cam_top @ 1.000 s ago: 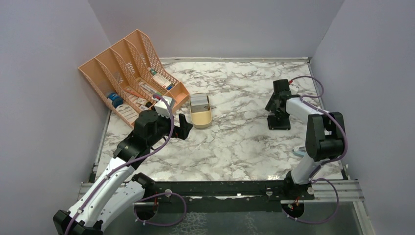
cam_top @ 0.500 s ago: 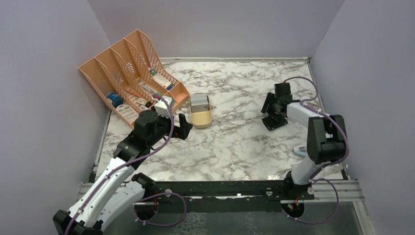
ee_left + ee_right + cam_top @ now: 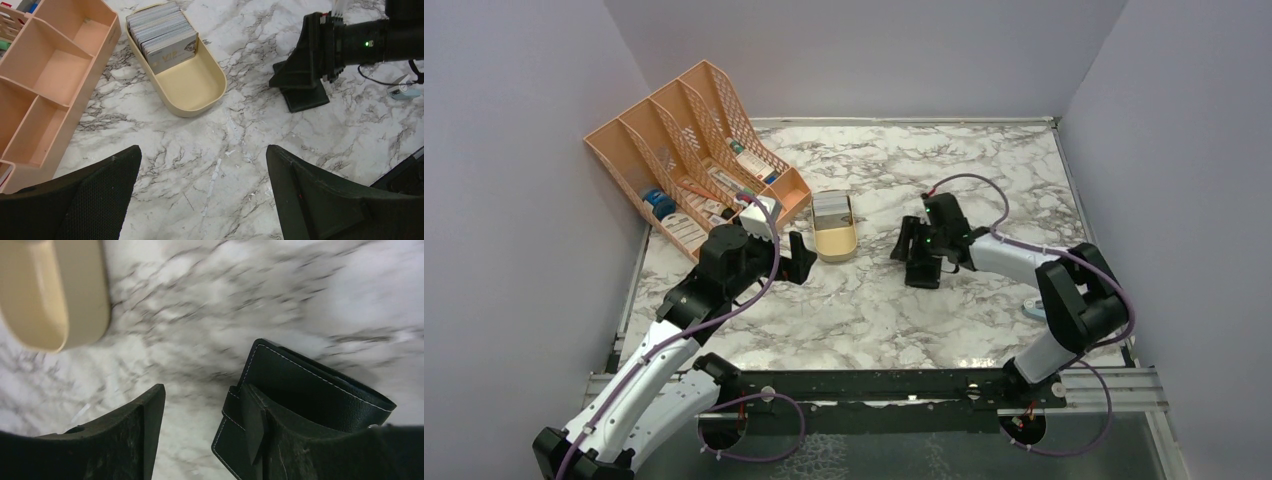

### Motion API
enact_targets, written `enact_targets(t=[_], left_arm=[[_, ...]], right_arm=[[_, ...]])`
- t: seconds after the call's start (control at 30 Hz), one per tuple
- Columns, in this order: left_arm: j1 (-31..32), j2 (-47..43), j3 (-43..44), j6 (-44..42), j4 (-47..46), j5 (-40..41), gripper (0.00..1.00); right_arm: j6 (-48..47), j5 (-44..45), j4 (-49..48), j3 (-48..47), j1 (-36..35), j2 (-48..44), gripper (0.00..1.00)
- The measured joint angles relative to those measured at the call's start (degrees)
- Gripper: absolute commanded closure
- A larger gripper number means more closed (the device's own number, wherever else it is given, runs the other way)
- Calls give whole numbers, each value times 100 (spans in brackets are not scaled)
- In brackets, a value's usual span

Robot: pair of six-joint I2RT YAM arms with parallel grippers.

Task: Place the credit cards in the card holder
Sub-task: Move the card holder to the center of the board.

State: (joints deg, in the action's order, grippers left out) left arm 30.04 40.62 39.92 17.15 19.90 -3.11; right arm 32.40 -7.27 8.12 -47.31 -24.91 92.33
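Note:
The credit cards (image 3: 162, 32) stand as a stack on edge in the far end of a tan oval tin (image 3: 192, 87), the front card pale grey; in the top view the cards (image 3: 831, 207) fill the tin's (image 3: 835, 243) back half. The card holder (image 3: 921, 272), a black stitched wallet, lies on the marble right of the tin. My right gripper (image 3: 202, 400) is open over bare marble, its right finger pressed against the card holder (image 3: 310, 385). My left gripper (image 3: 202, 160) hangs wide open and empty above the marble, just left of the tin's front end.
A peach mesh file organiser (image 3: 694, 150) holding labelled boxes stands at the back left, close to the tin. A small pale blue and white object (image 3: 1034, 308) lies near the right arm's base. Grey walls enclose the table on three sides.
My right arm has swung left from the table's right side towards the tin, and the card holder has moved with it. Its jaws have narrowed slightly. The left arm has not moved.

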Motion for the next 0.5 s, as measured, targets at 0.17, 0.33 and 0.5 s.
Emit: enact_targets(t=[0.17, 0.33, 0.5], left_arm=[[0, 17, 0, 2, 0, 17, 1], [0, 79, 0, 9, 2, 22, 1], [0, 146, 0, 55, 11, 17, 5]], right_arm=[[498, -254, -223, 138, -1032, -9, 43], [789, -396, -192, 140, -1611, -9, 43], [778, -437, 234, 94, -1744, -170, 43]])
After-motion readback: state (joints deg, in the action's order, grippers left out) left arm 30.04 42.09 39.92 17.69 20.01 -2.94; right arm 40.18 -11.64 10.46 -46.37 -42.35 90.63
